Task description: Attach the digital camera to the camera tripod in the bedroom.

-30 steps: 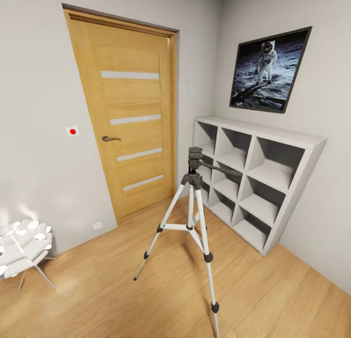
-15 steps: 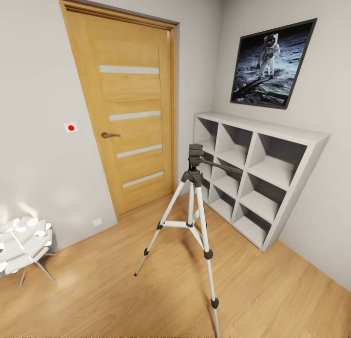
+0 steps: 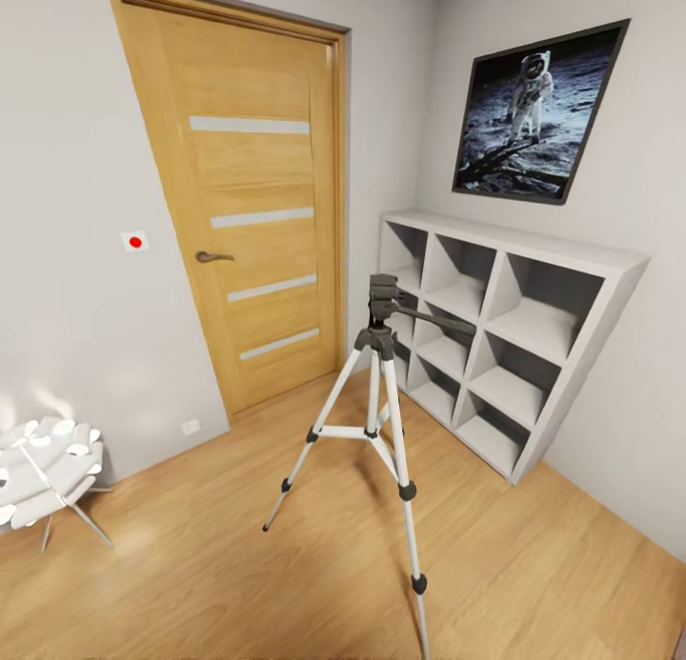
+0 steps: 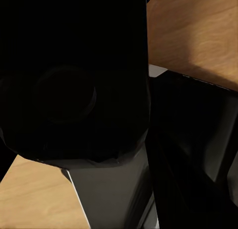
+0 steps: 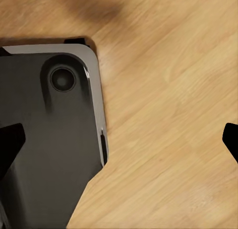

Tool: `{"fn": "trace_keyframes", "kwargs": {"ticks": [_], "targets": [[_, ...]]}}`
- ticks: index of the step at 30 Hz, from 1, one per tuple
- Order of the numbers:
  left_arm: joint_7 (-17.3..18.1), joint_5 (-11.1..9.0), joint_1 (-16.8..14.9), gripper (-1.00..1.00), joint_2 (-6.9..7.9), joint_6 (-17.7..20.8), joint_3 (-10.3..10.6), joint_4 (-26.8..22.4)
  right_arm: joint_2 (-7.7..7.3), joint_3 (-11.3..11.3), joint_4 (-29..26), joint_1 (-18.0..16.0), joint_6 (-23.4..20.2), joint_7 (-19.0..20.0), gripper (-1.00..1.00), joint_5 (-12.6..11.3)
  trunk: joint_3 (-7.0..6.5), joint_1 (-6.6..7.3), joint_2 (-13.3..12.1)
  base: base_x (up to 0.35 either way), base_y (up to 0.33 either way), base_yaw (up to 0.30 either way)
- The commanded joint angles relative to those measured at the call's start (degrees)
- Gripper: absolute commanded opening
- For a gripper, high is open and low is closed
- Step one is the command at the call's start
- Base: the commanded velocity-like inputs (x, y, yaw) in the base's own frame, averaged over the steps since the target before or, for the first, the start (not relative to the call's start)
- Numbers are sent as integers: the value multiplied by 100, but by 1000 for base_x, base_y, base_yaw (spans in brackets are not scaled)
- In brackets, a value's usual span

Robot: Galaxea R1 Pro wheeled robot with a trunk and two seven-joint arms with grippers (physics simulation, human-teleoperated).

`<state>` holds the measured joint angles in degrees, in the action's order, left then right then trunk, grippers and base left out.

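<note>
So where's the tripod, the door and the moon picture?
tripod (image 3: 380, 341): head view, on the dark grey head above the legs.
door (image 3: 252, 174): head view, on the wooden panel.
moon picture (image 3: 534, 117): head view, on the moon ground beside the astronaut.

The camera tripod had silver legs with black joints and feet and a dark grey head. The door was honey-coloured wood crossed by four pale horizontal stripes, with a dark handle. The walls were pale grey, the cube shelves white, and the floor light wood planks. A white wall plate carried a red dot. The black-framed poster showed a white-suited astronaut on grey ground.
</note>
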<state>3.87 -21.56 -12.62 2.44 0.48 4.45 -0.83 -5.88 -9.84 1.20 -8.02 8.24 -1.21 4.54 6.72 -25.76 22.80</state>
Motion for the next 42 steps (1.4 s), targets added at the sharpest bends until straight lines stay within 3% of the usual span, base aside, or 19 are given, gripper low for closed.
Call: {"fn": "trace_keyframes", "kwargs": {"ticks": [1, 42], "targets": [[6, -42, -4, -100, 2, 5, 48, 0, -1, -44, 13, -7, 28, -14, 100, 50, 21, -3, 12, 0, 0, 0], [5, -42, -4, -100, 2, 5, 48, 1, -1, -44, 13, -7, 28, -28, 100, 47, 395, -3, 12, 0, 0, 0]]}}
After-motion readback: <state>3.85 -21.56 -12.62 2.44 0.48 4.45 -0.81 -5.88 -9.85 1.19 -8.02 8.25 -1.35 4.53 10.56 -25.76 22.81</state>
